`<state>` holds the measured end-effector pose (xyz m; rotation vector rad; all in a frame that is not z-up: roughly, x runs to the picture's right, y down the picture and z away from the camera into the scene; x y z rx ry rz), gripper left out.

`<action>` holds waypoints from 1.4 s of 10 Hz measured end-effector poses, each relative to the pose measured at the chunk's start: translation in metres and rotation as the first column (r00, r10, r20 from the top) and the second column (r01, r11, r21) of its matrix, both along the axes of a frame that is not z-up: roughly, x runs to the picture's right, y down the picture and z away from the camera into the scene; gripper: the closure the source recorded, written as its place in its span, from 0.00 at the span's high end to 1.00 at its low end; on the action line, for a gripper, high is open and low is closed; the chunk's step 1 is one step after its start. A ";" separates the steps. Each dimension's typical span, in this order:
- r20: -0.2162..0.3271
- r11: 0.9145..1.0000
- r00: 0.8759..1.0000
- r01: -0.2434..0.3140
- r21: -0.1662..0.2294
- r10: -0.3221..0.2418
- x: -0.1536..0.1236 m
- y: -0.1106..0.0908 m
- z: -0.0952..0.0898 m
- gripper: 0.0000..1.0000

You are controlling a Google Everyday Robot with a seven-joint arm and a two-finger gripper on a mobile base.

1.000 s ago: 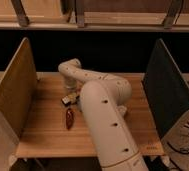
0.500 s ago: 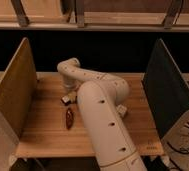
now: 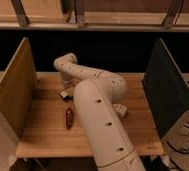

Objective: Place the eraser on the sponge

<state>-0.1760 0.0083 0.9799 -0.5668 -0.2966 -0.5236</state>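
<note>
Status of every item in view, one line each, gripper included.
gripper: low at the back left of the table, directly over the eraser.
eraser: at the gripper's tip, on or just above the table; cannot tell if held.
dark red object: lying flat in front of the eraser, untouched.
white item: on the table right of the arm, partly hidden by it.
sponge: likely the white item.

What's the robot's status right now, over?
Gripper low over the table, back part. Small block at its tip, likely the eraser. Sponge likely the white item right of the arm; arm covers mid-table. Dark red object nearby.
</note>
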 end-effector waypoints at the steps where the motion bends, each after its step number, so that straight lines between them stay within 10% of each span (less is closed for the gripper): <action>1: 0.002 1.000 1.000 -0.005 0.006 0.005 -0.003 -0.001 -0.002 0.00; 10: 0.016 0.992 0.998 -0.067 0.102 0.066 -0.008 -0.019 -0.042 0.00; 14: -0.003 0.994 0.996 -0.083 0.066 0.084 0.002 0.004 -0.045 0.00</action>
